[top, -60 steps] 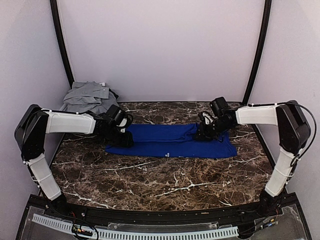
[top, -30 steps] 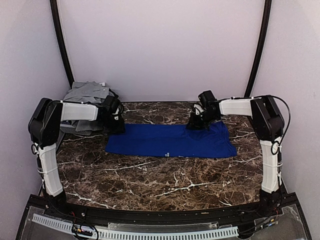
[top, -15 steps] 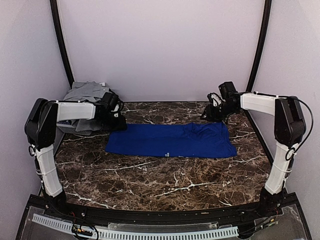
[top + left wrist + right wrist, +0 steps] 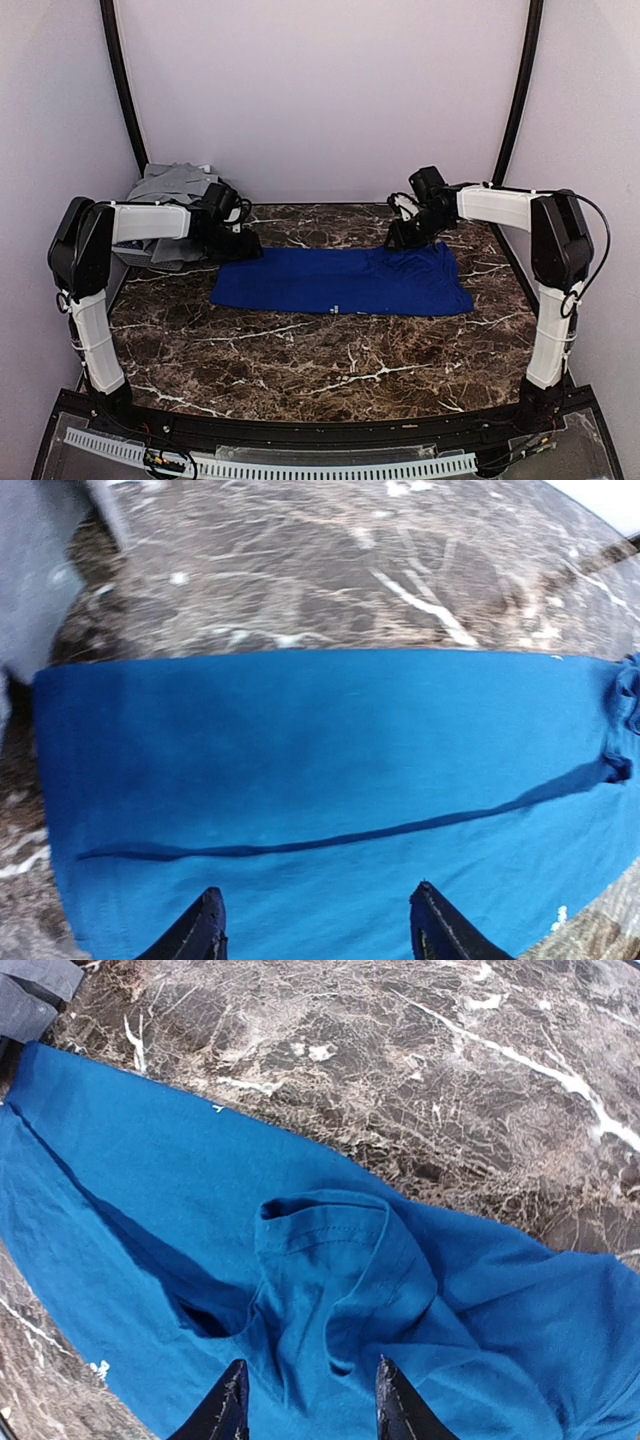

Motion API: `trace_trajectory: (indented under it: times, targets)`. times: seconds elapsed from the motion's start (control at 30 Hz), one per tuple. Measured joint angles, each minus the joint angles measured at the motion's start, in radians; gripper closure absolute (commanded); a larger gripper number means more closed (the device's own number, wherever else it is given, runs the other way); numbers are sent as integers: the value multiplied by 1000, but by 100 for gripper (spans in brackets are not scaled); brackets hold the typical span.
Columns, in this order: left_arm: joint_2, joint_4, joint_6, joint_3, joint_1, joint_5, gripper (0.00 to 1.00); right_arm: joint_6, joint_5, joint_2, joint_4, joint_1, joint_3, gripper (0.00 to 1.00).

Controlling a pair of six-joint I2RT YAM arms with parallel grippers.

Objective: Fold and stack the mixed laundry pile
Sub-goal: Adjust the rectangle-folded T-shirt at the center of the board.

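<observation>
Blue T-shirt (image 4: 340, 282) lies flat on the table (image 4: 300, 350) as a long band, evidently readied for a crosswise fold. Left gripper (image 4: 315, 925) and right gripper (image 4: 308, 1400) hover at its far corners, jaws parted, empty. Laundry pile (image 4: 175, 190) waits far left.

Nothing is legible; white specks (image 4: 338, 308) on the blue T-shirt (image 4: 330, 280) are unreadable.

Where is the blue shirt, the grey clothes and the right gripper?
Blue shirt (image 4: 340, 282): top view, middle of the flat cloth.
Grey clothes (image 4: 172, 188): top view, top of the pile at the back left.
Right gripper (image 4: 310, 1365): right wrist view, midway between its open fingertips.
</observation>
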State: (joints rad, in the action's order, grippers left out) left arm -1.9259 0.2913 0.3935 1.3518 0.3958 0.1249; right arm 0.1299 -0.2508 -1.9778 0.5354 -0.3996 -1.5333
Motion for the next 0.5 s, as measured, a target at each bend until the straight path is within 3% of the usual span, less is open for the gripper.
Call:
trace_trajectory:
  times: [0.23, 0.4, 0.5]
  targets:
    - [-16, -36, -16, 64, 29, 103, 32, -78, 51, -46, 38, -1, -34, 60]
    - [-119, -71, -18, 272, 76, 169, 32, -122, 69, -65, 46, -1, -40, 65]
    - [-209, -101, -11, 392, 107, 206, 33, -140, 69, -77, 50, -1, -52, 74]
